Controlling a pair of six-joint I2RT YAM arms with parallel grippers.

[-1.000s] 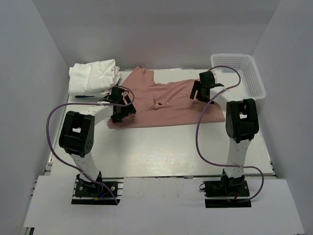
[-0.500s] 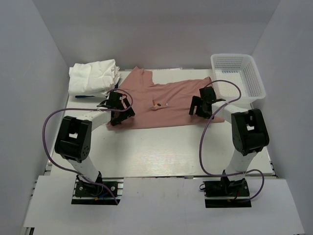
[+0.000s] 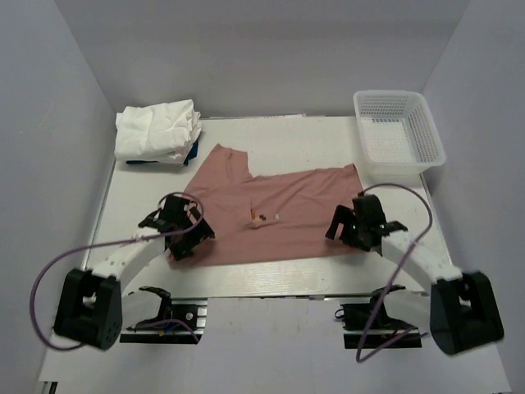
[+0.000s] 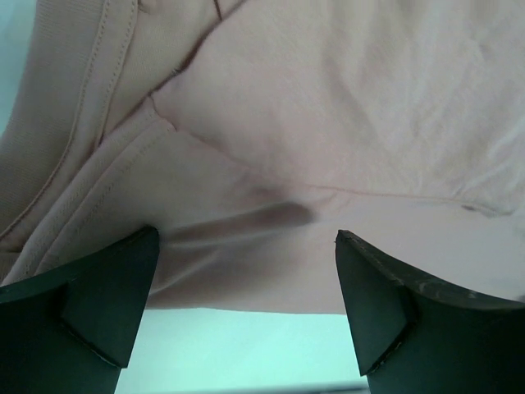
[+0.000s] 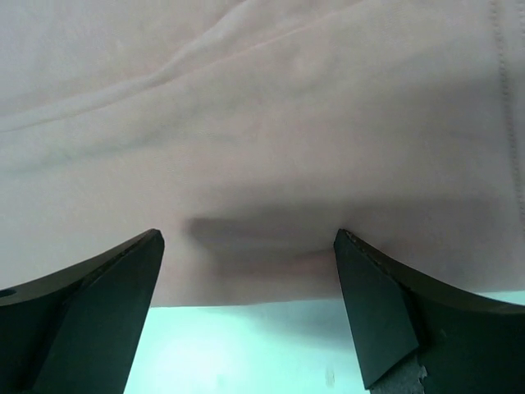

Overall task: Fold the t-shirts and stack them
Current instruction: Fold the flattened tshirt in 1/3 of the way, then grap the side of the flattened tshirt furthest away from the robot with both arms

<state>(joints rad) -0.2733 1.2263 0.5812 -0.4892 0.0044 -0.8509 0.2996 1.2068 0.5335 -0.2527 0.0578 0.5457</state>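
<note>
The white surface (image 3: pixel 131 205) carried the pink t-shirt (image 3: pixel 279 222) laid flat and folded lengthwise near its front edge. The left claw (image 3: pixel 184 239) and right claw (image 3: pixel 351 227) gaped wide at its near hem, gripping nothing. The white t-shirts (image 3: pixel 157 131) sat piled far left, so this fold looked partly done.

Each arm was built of white tubular links set between blocky black joint housings, the left arm (image 3: pixel 115 264) and the right arm (image 3: pixel 417 258) alike. A thin purple left cable (image 3: pixel 56 261) hung off one in a loose loop, and a purple right cable (image 3: pixel 394 188) arched off the other. Black bases (image 3: pixel 156 305) were bolted at the worktop's near edge. The left gripper (image 4: pixel 246 236) and right gripper (image 5: pixel 248 236) had dark matte wedge-shaped fingers (image 4: pixel 107 304) (one right-hand finger looked scuffed pale at its lower edge).
</note>
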